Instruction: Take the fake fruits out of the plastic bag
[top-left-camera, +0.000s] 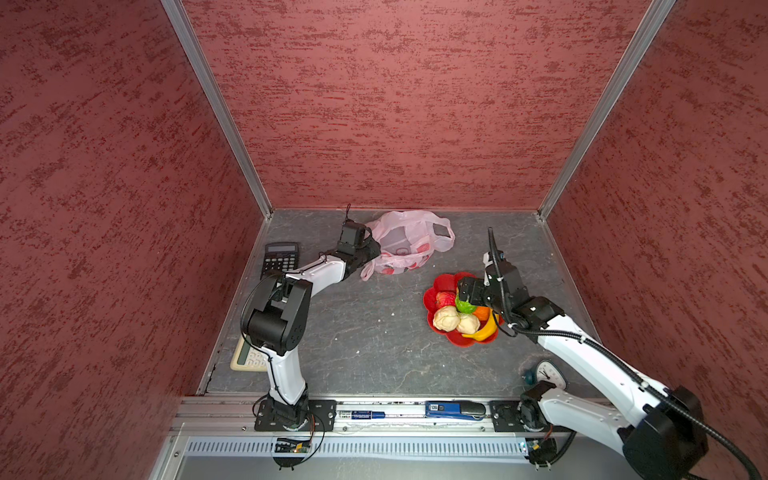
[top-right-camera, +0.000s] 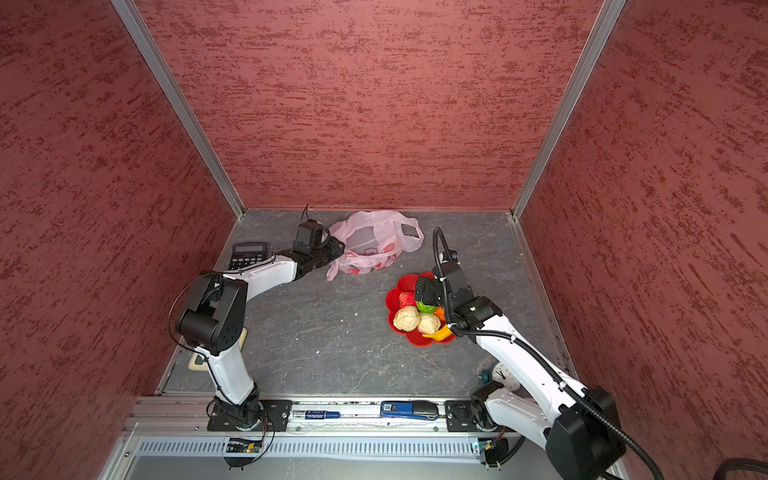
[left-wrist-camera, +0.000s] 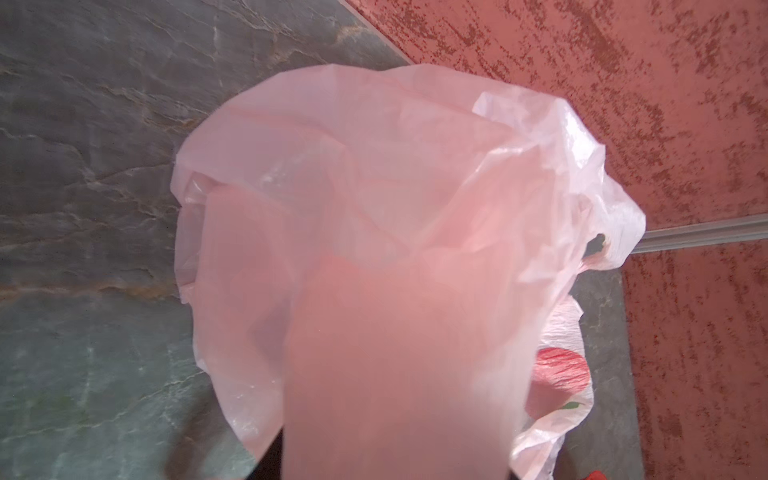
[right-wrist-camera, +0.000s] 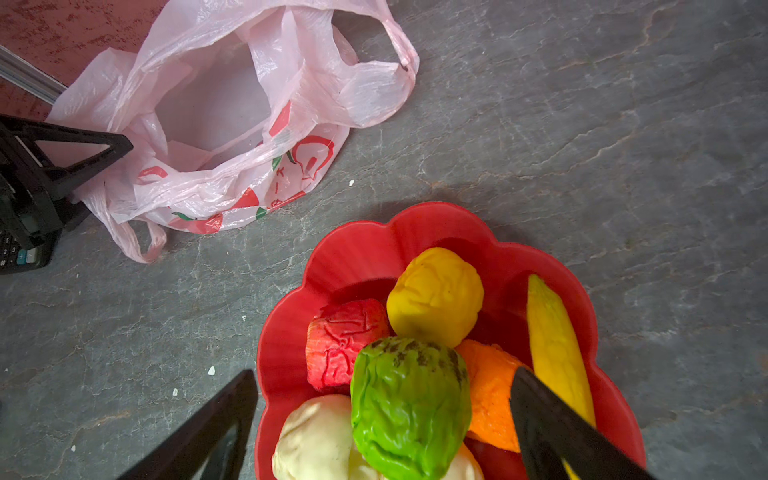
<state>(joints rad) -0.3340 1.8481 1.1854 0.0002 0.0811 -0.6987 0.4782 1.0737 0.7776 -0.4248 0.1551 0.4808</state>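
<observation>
Sagging crinkly bag (right-wrist-camera: 365, 91), lumpy glossy fruits (right-wrist-camera: 409, 407)

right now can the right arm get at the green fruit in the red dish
Probably yes. The right gripper hangs open just above the red dish. The green fruit sits topmost in it, between the open fingers in the right wrist view, with nothing covering it.
</observation>
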